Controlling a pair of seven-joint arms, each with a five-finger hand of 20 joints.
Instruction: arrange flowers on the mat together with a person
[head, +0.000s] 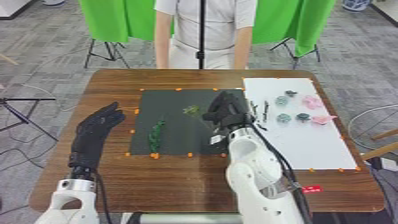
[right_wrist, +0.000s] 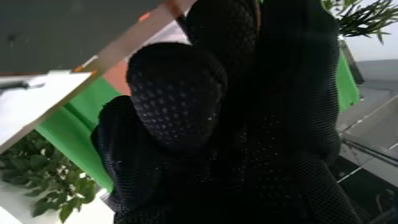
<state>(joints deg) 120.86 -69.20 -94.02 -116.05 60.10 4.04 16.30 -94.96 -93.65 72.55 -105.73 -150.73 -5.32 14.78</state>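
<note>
Green leafy sprig (head: 156, 136): lies lengthwise on the left part of the dark mat (head: 188, 142); light by the look of it, so easily dragged askew by a sideways brush.
Small yellow-green sprig (head: 192, 110): at the right hand, near the far middle of the mat, whether held or not unclear; likeliest to be nudged, through a low sweep leftward.
Right hand (head: 228, 107): hangs over the mat's right edge; impossible to tell whether released, clenched or grasping a stem. If loaded, risk of a slip or twist from too slight a hold; if empty, of a missed pick-up.
Dark twigs (head: 265, 110): lie on the white sheet (head: 298, 150), close to that hand; could get snagged by a turn of the wrist.
Teal-green blooms (head: 283, 118) and pink blooms (head: 312, 102): lie farther right on the sheet, near one another; prone to being knocked together by a wide grasp.
Left hand (head: 105, 119): released, relaxed, beside the mat's left edge above the brown counter (head: 178, 185); could scatter the leafy sprig with an early inward swing.
</note>
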